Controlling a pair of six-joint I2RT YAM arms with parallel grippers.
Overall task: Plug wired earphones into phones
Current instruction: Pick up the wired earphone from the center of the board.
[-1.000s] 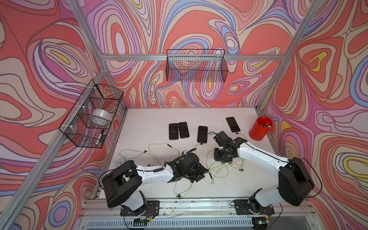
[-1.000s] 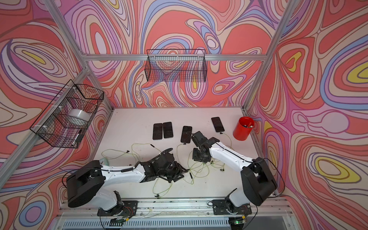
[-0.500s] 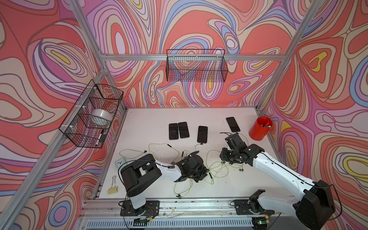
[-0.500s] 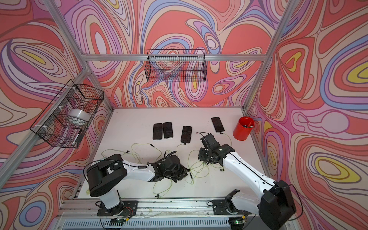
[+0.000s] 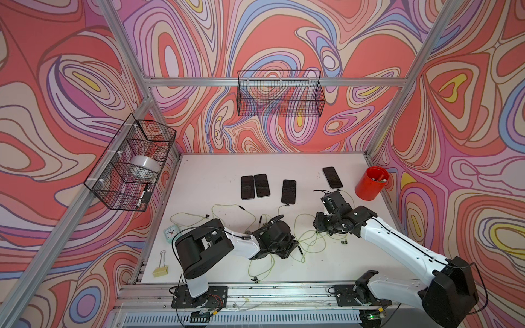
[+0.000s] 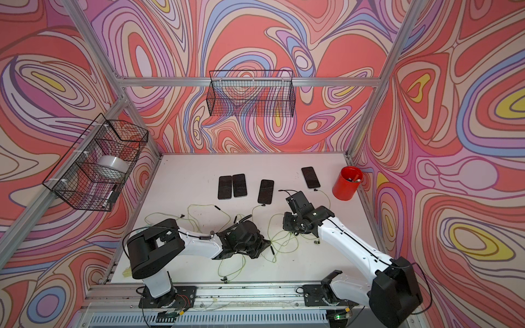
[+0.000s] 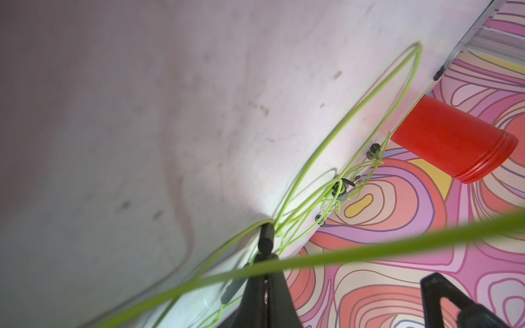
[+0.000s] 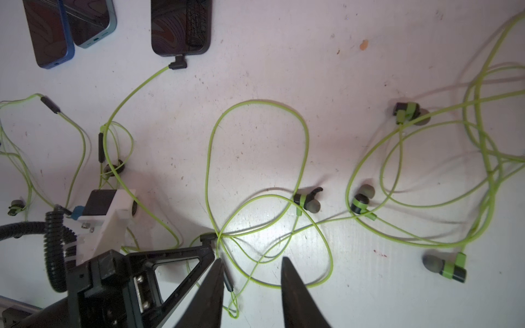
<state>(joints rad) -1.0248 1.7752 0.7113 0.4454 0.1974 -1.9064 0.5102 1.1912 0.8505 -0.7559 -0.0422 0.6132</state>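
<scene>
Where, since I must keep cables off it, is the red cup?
In a top view the red cup stands upright near the far right corner of the table, beside the rightmost phone.

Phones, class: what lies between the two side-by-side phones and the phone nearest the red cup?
A fourth phone lies there flat, apart from both, with an earphone plug in its near end, as both top views show.

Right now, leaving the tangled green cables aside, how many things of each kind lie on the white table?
phones: 4
red cup: 1
small clock: 1
yellow binder clip: 1
Total: 7
</scene>
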